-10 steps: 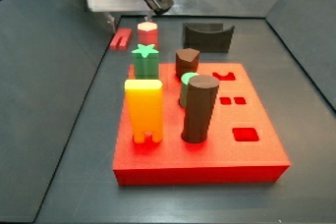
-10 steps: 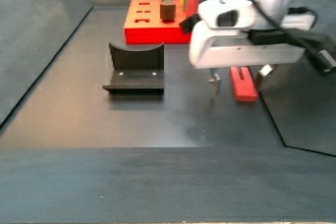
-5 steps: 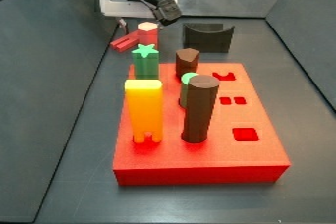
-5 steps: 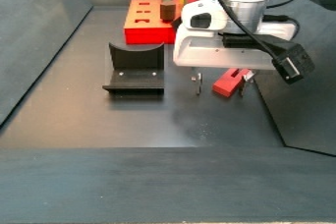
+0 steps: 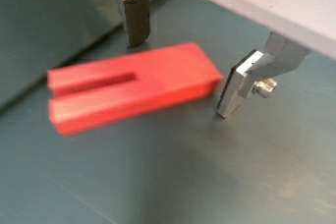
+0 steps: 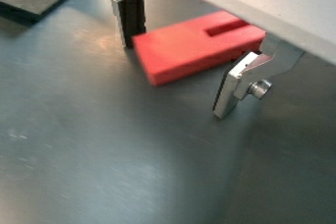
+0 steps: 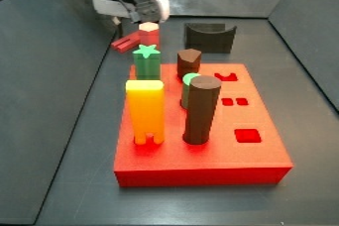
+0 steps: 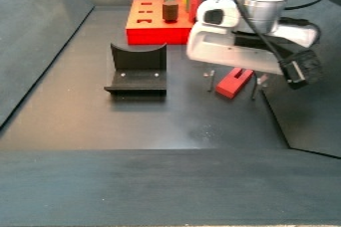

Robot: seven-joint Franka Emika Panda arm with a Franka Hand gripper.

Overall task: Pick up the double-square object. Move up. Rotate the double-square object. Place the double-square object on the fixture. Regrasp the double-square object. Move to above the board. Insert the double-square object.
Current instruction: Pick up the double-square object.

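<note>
Pincer: in a wrist view the pincer (image 5: 184,66) is spread wide, nothing held; one silver finger (image 5: 133,12) on the far side of the red bar, 2nd finger (image 5: 245,83) at the near corner. Same in the other wrist view (image 6: 178,56). Low over the floor in a side view (image 8: 234,69).
Red bar: the double-square object (image 5: 129,84) lies flat on the dark floor w/ its lengthwise groove facing up, between the fingers but set at an angle to them. In a side view (image 8: 234,81) it sits right under the arm, near the floor's edge.
Contact: the finger at the corner looks v. close to the bar; touching or not, can't tell.
Fixture: the dark block (image 8: 136,69) (image 7: 209,37) stands apart from the bar, nothing on it; also seen behind the board.
Board: red slab (image 7: 252,161) w/ pegs upright, several shaped holes open; well apart from the bar in a side view (image 8: 158,28).
Progress: step 1 only, approach for the pick. Bar not gripped, not lifted.
Left to do: close on bar, lift, rotate, set on fixture, regrasp, carry above board, insert; i.e. nearly all of it.
Watch: bar is skewed to the fingers, so closing may twist it; my guess only.
</note>
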